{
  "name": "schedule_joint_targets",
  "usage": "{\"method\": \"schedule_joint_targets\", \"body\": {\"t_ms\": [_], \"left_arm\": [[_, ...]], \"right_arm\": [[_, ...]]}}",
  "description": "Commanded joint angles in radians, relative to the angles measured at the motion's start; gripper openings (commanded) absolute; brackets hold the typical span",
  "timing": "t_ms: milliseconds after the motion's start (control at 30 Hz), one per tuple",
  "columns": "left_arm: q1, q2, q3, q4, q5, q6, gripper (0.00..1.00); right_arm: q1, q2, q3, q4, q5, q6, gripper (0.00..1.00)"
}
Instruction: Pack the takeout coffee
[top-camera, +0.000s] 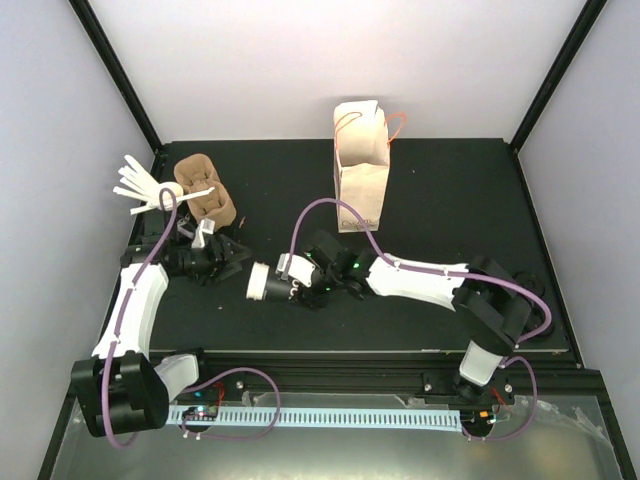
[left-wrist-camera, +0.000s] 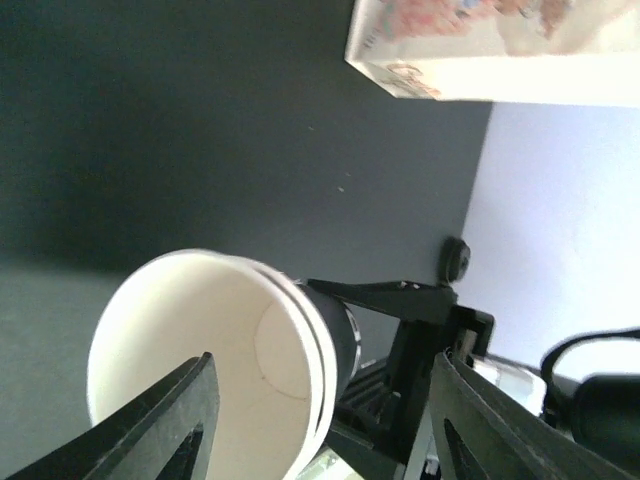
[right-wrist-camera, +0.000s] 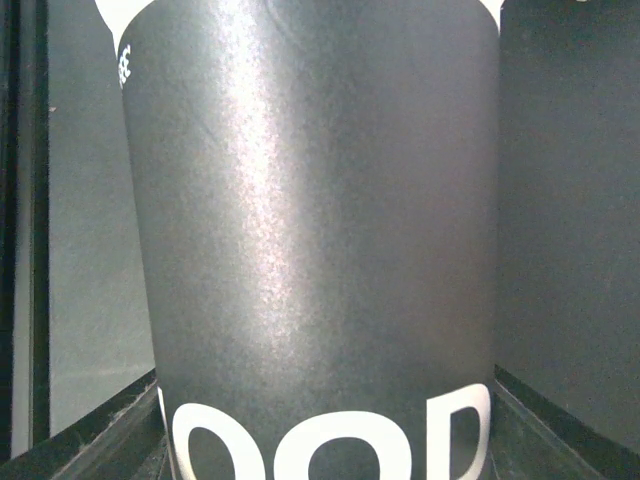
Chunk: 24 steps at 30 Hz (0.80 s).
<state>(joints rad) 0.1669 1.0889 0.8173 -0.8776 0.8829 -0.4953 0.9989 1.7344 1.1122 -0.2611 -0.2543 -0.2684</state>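
The black surface carries a pale paper bag standing upright at the back. Its mouth is open and its thin handles are up. There is small print low on its front, but none of it can be read. The left wrist view catches a corner of the bag with reddish print, too washed out to make out.

A brown cup carrier sits at the back left. Beside it, white stirrer sticks fan out.

The cup is near the middle of the surface, in front of the bag, and has no lid. Its long axis lies level, running left to right, and its open mouth points left toward the left tool. The right tool is clenched around its black body.

Only the left wrist view looks straight into the mouth. It shows the cup's pale inside, its round bottom and the right tool's black fingers on the wall. The left tool's own fingers stand spread at the bottom of that view and grip nothing. From above, this tool sits just short of the cup's mouth.

The right wrist view shows the lettering closest. The cup's dark wall fills that view, with big white letters reading "OOD", cut off at the edge, and a scrap of small white print at the upper left that cannot be read.
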Motion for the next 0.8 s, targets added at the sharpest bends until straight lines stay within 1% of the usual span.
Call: {"method": "schedule_joint_targets", "body": {"t_ms": [0, 67, 133, 267, 400, 633, 667, 767], "left_arm": [[-0.036, 0.015, 0.028, 0.094, 0.149, 0.071, 0.59], [-0.055, 0.007, 0.02, 0.12, 0.187, 0.086, 0.58], [-0.072, -0.014, 0.009, 0.132, 0.198, 0.096, 0.52], [-0.08, -0.038, -0.055, 0.157, 0.205, 0.08, 0.45], [-0.082, -0.043, -0.093, 0.186, 0.204, 0.044, 0.45], [-0.083, -0.026, -0.107, 0.159, 0.201, 0.047, 0.46], [-0.084, -0.022, -0.112, 0.163, 0.208, 0.045, 0.44], [-0.091, -0.012, -0.126, 0.17, 0.222, 0.036, 0.32]], "right_arm": [[-0.012, -0.061, -0.052, 0.02, -0.049, -0.046, 0.64], [-0.016, -0.074, -0.062, 0.02, -0.058, -0.053, 0.64], [-0.022, -0.085, -0.069, 0.025, -0.074, -0.057, 0.64], [-0.04, -0.094, -0.076, 0.03, -0.106, -0.063, 0.64], [-0.047, -0.101, -0.075, 0.028, -0.112, -0.069, 0.64], [-0.059, -0.105, -0.073, 0.026, -0.119, -0.075, 0.64], [-0.061, -0.105, -0.071, 0.027, -0.122, -0.074, 0.64], [-0.063, -0.105, -0.07, 0.028, -0.127, -0.075, 0.64]]}}
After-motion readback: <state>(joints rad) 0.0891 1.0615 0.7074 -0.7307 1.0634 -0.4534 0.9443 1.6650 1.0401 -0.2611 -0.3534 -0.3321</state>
